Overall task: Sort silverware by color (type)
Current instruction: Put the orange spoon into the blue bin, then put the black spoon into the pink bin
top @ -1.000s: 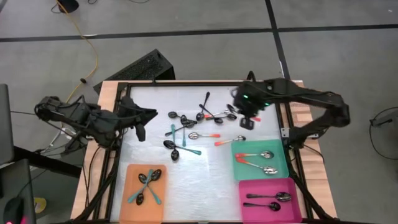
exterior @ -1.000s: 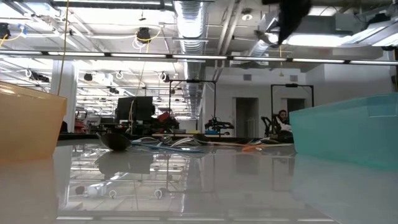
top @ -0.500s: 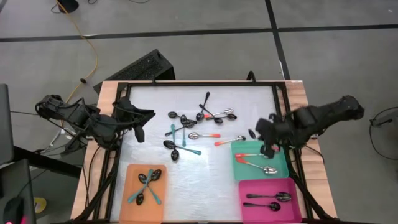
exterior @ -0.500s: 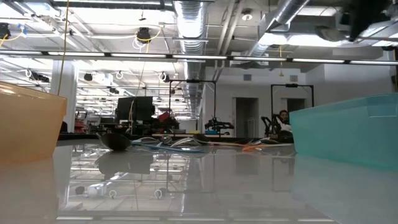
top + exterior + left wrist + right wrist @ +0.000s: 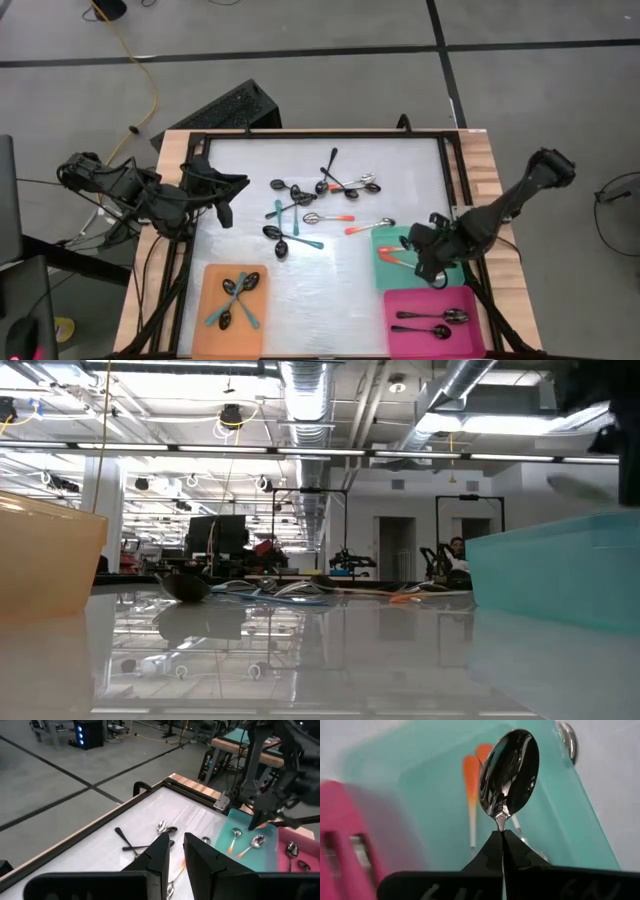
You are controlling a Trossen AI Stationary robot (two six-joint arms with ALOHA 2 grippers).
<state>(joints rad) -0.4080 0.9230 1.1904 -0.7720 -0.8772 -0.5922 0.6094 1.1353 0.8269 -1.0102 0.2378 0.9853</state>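
Right pincer: the right pincer (image 5: pixel 432 262) is clamped tight on the neck of a spoon (image 5: pixel 509 772), as the right wrist view shows; the dark bowl stands out beyond the fingertips and the handle is hidden between the fingers (image 5: pixel 490 851), so its colour cannot be told.
Where it hangs: over the teal tray (image 5: pixel 456 277), at the side nearer the middle of the bench (image 5: pixel 300 290).
Key relation: the tray floor lies straight below the held spoon; its long axis runs on in line with the fingers, bowl leading. My reading is that the coming move is a short lowering and release, with no sideways travel needed.
In the teal tray: orange-handled spoons (image 5: pixel 235 839) already lie there, so the held one is probably orange-handled too.
Pink tray: the pink tray (image 5: pixel 400 300) sits just beside the teal one, nearer the front edge, with dark metal spoons (image 5: pixel 432 320) in it; a drop that drifts that way would land in the wrong tray.
Orange tray: the orange tray (image 5: pixel 210 282) at the other front corner holds teal-handled spoons (image 5: pixel 238 298).
Unsorted pile: mixed spoons (image 5: pixel 318 205) lie in the middle of the bench, between the two arms.
Left pincer: the left pincer (image 5: pixel 226 212) hovers at its own side of the bench, fingers (image 5: pixel 160 856) parted by a narrow gap, holding nothing; it is the nearer arm to the pile.
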